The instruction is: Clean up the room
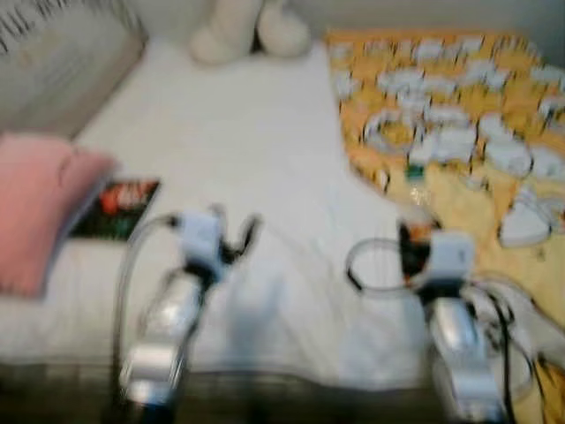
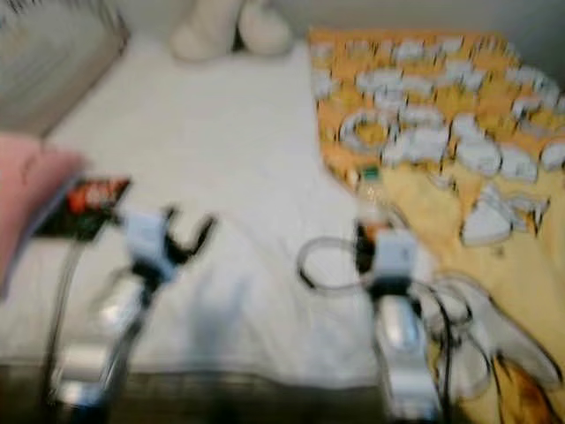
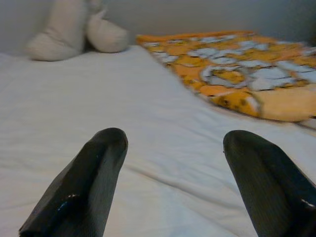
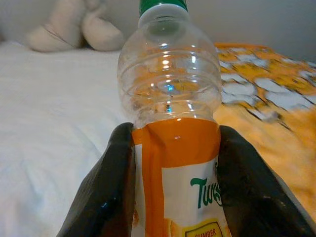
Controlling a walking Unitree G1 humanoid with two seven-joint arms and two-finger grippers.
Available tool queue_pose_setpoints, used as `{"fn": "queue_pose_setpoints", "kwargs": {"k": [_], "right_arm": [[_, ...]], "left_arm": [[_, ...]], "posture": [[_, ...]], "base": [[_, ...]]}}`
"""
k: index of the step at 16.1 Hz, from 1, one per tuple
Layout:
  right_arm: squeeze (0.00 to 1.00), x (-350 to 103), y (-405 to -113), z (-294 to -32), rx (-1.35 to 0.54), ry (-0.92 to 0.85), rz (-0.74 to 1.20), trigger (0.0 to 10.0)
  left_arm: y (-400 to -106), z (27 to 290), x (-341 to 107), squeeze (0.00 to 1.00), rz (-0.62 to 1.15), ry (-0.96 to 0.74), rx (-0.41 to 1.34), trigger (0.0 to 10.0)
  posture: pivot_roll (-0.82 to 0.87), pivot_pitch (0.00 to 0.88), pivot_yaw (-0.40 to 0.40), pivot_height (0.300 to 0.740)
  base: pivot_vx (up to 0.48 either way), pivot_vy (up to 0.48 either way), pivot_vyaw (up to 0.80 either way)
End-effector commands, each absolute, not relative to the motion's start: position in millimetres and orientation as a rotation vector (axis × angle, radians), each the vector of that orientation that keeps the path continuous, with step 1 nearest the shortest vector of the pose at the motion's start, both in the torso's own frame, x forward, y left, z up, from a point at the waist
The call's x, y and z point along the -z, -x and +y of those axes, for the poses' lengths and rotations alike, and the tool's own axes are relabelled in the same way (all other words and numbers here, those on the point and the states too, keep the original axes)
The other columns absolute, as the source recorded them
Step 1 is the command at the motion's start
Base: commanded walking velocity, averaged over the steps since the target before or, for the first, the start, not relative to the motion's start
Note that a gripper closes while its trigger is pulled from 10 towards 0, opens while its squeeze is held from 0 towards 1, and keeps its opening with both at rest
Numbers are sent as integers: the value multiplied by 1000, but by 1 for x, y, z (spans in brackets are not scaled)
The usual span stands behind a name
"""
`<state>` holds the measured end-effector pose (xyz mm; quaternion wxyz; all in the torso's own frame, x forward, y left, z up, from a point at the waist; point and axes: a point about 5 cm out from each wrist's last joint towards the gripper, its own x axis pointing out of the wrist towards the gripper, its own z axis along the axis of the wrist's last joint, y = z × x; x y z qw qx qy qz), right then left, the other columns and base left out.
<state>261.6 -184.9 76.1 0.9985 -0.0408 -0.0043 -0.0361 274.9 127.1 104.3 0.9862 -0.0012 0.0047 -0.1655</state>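
In the left eye view, blurred as if the camera is moving, a bed (image 1: 256, 150) covered by a white sheet lies ahead, with an orange and white patterned blanket (image 1: 441, 106) spread over its right side, a cream plush toy (image 1: 247, 26) at the far end, a pink pillow (image 1: 35, 208) at the left edge, and a dark book or packet with red print (image 1: 119, 208) just beside the pillow. The left gripper (image 1: 234, 234) reaches over the bare sheet, carrying nothing, while the right gripper (image 1: 415, 234) sits at the border of sheet and blanket, with an orange-labelled bottle (image 1: 413, 199) rising from it. The right eye view shows the same layout, equally blurred. In the left wrist view, that gripper's two black fingers (image 3: 84, 192) stand wide apart over bare white sheet, likely kept free for the next item. In the right wrist view, the two fingers (image 4: 108, 187) press on either side of the bottle's orange label, well below the green cap (image 4: 163, 6); the clear upper part looks empty. Gripping the labelled waist probably gives the firmest hold on this piece of litter, which is apparently being cleared from the bed.
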Motion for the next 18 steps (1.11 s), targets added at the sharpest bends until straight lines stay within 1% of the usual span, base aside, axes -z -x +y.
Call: {"fn": "queue_pose_setpoints", "kwargs": {"k": [1, 2, 5, 8, 9, 14, 18], "right_arm": [[0, -78, -264, -183, 77, 65, -13, 0], [0, -77, -266, -184, 81, 67, -7, 0], [0, -75, -270, -191, 117, 44, 18, 0], [0, -73, -274, -194, 125, 30, 43, 0], [0, -71, -276, -193, 121, 27, 50, 0], [0, -69, -280, -187, 105, 16, 59, 0], [0, -70, -283, -187, 101, 20, 55, 0]], "left_arm": [[-276, 134, -104, 0, 17, -6, 318, 10000], [-274, 133, -102, 0, 21, -5, 321, 10000], [-274, 133, -99, 0, 37, -3, 302, 10000], [-275, 129, -97, 0, 50, -30, 291, 10000], [-275, 129, -97, 0, 49, -56, 295, 10000], [-275, 128, -100, 0, 23, -74, 297, 10000], [-276, 126, -99, 0, 26, -96, 282, 10000]], "posture": [[-54, 0, 44, 736], [-58, 0, 46, 736], [-65, 0, 49, 736], [-77, 0, 55, 736], [-76, 0, 57, 736], [-68, 0, 61, 736], [-68, 0, 62, 736]], "base": [[0, 0, 0], [0, 0, 0], [0, 0, 800], [-337, 0, 792], [-266, -398, 775], [0, -474, 765], [0, -480, 748]]}}
